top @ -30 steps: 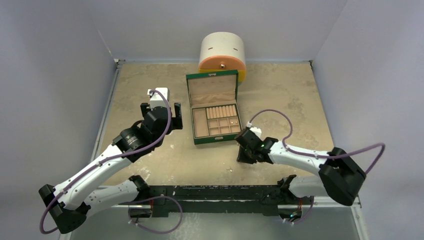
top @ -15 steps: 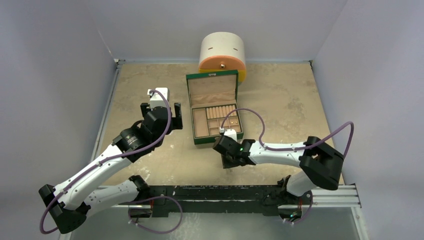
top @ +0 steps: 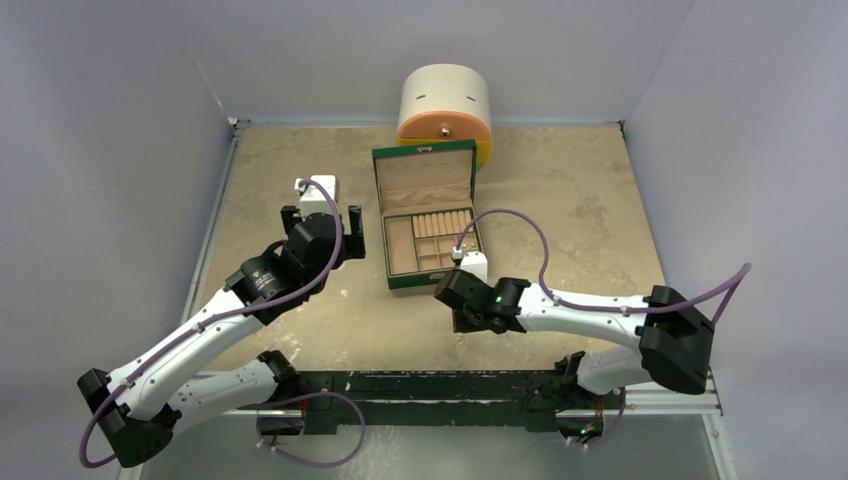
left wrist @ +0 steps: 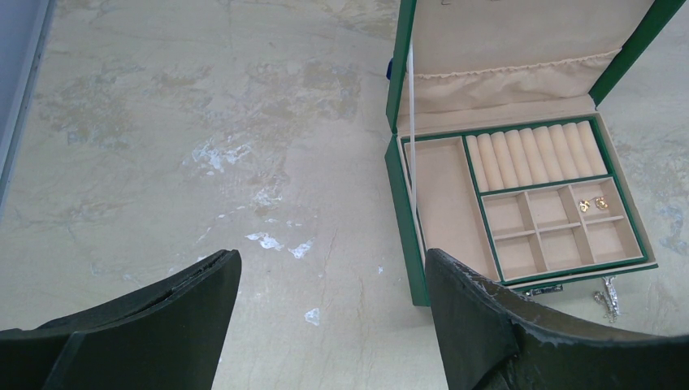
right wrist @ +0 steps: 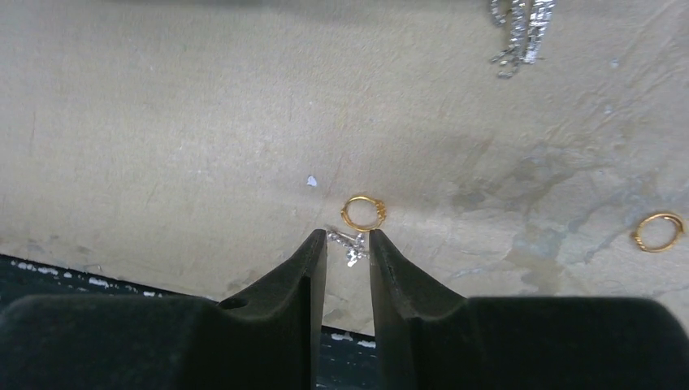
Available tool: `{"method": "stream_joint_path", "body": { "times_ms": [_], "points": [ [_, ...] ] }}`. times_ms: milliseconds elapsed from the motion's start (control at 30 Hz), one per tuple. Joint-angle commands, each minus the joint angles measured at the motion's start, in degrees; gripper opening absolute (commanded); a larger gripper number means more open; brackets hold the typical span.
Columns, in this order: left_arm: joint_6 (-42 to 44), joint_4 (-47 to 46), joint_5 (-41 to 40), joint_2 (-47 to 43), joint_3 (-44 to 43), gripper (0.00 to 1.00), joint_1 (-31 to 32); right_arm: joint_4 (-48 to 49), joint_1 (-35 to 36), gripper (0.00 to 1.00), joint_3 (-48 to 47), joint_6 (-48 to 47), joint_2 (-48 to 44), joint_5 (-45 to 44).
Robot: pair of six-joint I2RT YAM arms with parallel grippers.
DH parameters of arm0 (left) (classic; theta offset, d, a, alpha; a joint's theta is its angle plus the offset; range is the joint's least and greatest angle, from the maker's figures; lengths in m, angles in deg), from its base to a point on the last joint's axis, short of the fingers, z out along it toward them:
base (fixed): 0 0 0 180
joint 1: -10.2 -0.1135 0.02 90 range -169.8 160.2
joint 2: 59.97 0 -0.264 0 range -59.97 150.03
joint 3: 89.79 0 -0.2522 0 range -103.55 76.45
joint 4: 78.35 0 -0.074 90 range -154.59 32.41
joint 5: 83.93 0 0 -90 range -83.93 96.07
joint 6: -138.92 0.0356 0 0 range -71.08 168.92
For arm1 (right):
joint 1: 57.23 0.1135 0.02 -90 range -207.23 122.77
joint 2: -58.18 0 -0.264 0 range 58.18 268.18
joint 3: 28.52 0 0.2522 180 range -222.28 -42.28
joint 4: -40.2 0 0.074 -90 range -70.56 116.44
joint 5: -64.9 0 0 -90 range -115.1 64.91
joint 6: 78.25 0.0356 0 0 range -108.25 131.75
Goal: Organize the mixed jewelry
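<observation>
One silvery piece (right wrist: 348,244) lies left-to-right.

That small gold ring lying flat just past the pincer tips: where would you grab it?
Probably across the hoop, from straight above. The small gold ring lies flat on the beige table, so nothing stands up to catch sideways; squeeze inward on two opposite sides of its thin band.

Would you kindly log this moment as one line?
right end effector narrowly open at silvery piece; left end effector open; gold ring adjacent
</observation>
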Motion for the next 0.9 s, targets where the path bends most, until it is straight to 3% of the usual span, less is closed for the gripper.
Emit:
{"method": "stream_joint_path", "body": {
  "times_ms": [0,867],
  "points": [
    [0.9,-1.2,-0.2,-0.8,0.3,0.84,-0.3,-4.3,0.3,0.29,-1.5,4.8,-1.1,-5.2],
    [0.9,-1.1,-0.4,-0.8,0.4,0.84,-0.3,-0.1,0.3,0.23,0.0,0.8,6.9,-2.7]
  ]
}}
